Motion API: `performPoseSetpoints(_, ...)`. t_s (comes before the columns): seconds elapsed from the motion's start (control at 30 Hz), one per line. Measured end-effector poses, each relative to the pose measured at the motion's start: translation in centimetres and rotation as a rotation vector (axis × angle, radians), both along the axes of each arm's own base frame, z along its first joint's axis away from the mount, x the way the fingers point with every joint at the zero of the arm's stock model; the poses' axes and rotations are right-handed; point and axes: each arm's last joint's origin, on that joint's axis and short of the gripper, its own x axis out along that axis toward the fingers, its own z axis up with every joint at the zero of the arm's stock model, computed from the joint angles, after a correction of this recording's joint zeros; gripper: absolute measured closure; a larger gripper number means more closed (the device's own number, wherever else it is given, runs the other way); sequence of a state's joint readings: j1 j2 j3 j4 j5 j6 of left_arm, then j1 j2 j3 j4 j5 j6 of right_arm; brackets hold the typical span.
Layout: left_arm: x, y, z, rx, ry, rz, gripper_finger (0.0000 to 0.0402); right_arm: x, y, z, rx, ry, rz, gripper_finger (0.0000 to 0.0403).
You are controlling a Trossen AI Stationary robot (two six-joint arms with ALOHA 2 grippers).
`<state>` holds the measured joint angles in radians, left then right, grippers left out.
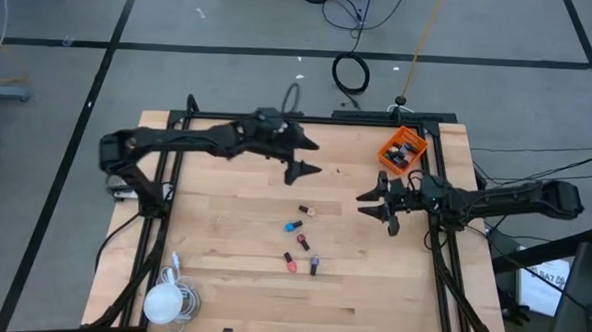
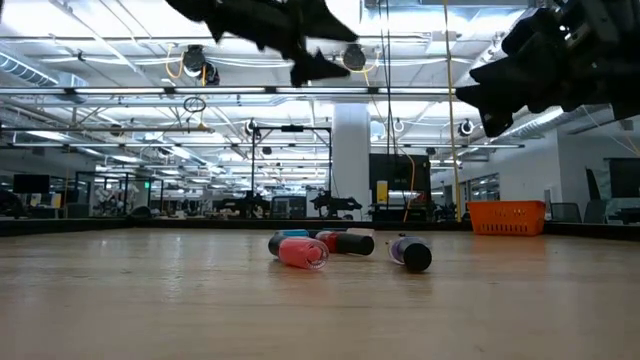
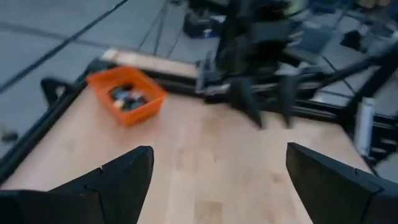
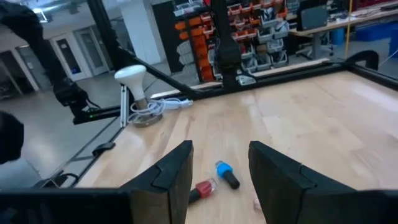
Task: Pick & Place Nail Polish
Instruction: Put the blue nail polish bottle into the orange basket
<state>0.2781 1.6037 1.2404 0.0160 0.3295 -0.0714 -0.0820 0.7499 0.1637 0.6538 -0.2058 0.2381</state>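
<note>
Several tiny nail polish bottles lie on their sides on the wooden table: a pink one [image 1: 305,210], a teal one [image 1: 292,226], a red one [image 1: 290,263] and a purple one [image 1: 314,266]. More bottles lie in the orange bin [image 1: 403,149] at the far right. My left gripper [image 1: 309,157] is open and empty, raised over the table's far middle. My right gripper [image 1: 372,203] is open and empty, raised to the right of the loose bottles. In the right wrist view the teal bottle [image 4: 226,174] and the red one [image 4: 202,188] show between its fingers, farther off.
A white lamp [image 1: 165,300] with a coiled cord stands at the table's near left corner. A dark frame runs along the table's edges [image 1: 278,118]. Bare wood lies between the loose bottles and the bin.
</note>
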Motion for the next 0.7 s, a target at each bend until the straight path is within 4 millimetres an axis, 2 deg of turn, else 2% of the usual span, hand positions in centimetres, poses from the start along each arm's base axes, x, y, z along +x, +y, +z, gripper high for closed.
performPoseSetpoints(0.17, -3.5, -2.8, 3.5, 0.126, -0.074, -0.013, 0.0046, 0.2, 0.2, -0.1, 0.005, -0.001, -0.009, 0.0259)
performPoseSetpoints(0.27, -5.5, -3.9, 3.8, 0.175, -0.102, 0.041, 0.0046, 0.4, 0.5, 0.0, 0.007, -0.014, 0.014, 0.0259)
performPoseSetpoints(0.47, -8.2, -4.7, 0.9, 0.145, -0.13, 0.145, 0.0046, 1.2, 1.3, -0.2, -0.015, -0.05, 0.002, 0.0259)
performPoseSetpoints(0.57, -8.7, -4.6, -2.1, 0.075, -0.073, 0.201, 0.0046, 1.7, 1.4, -0.5, -0.033, -0.061, -0.018, 0.0259)
performPoseSetpoints(0.7, -8.5, -4.7, -6.2, 0.0, 0.031, 0.214, 0.0046, 2.2, 1.4, -0.9, -0.041, -0.045, -0.021, 0.0259)
